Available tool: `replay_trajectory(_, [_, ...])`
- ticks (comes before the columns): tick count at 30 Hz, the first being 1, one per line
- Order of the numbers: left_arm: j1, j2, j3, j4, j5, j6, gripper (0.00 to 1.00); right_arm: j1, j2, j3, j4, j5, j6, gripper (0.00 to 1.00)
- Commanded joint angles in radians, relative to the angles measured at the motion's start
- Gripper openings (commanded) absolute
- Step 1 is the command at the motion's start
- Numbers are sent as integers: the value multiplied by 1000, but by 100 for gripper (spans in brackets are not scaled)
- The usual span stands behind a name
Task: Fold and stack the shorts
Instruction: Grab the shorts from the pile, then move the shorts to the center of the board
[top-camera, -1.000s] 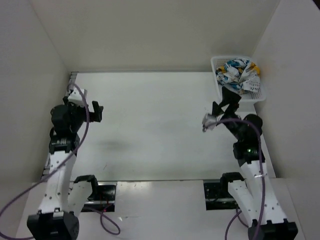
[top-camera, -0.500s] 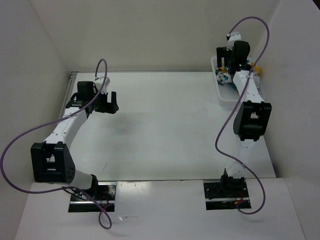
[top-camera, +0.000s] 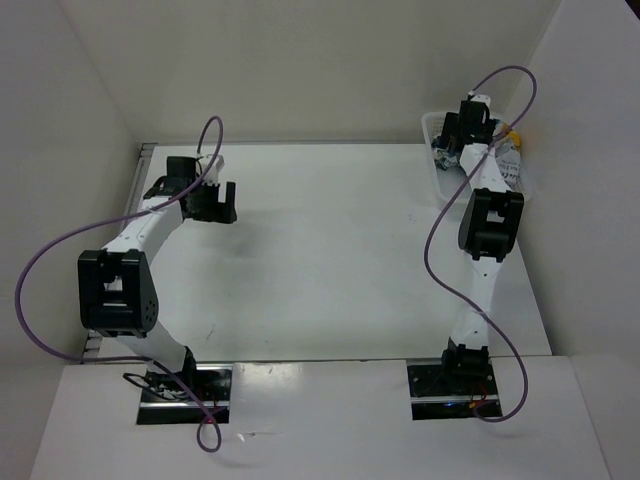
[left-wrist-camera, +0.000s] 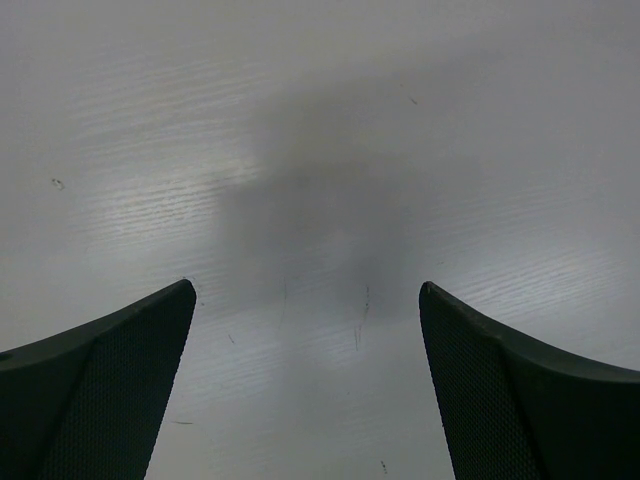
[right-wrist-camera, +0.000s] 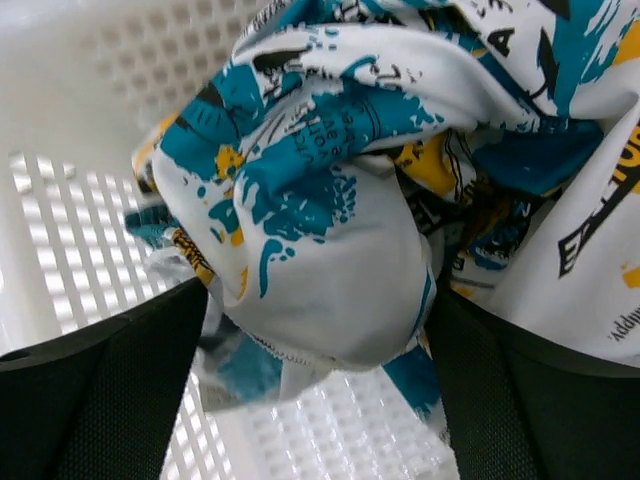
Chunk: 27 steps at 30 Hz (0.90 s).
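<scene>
The shorts (right-wrist-camera: 330, 230) lie bunched in the white mesh basket (right-wrist-camera: 90, 90), white with a teal, yellow and black print. My right gripper (right-wrist-camera: 315, 300) is open, with its fingers down in the basket on either side of a bulging fold of the shorts. In the top view the right arm reaches to the far right corner, the right gripper (top-camera: 450, 150) is over the basket (top-camera: 432, 125), and a bit of the shorts (top-camera: 512, 158) shows beside the arm. My left gripper (top-camera: 215, 203) is open and empty, low over the bare table (left-wrist-camera: 320, 150) at the far left.
The basket stands against the back wall in the right corner. White walls close in the table (top-camera: 330, 260) on the left, back and right. Purple cables loop above both arms.
Both arms have stretched out from a folded pose. The right gripper has gone from in front of the basket down into it, onto the shorts. The left gripper has shifted slightly right.
</scene>
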Motion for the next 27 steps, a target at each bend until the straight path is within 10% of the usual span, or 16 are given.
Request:
replay_trajectory(1, [4,21,35,-4,-15,4,99,-11,67,107,41,66,44,90])
replay_trajectory(7, [4,21,44,-5,-25,4,99,0,41,130,18,40,44,1])
replay_trajectory(27, [44,-508,-149,138,-62,4,99,334,-731,200,-14,-119,-64,0])
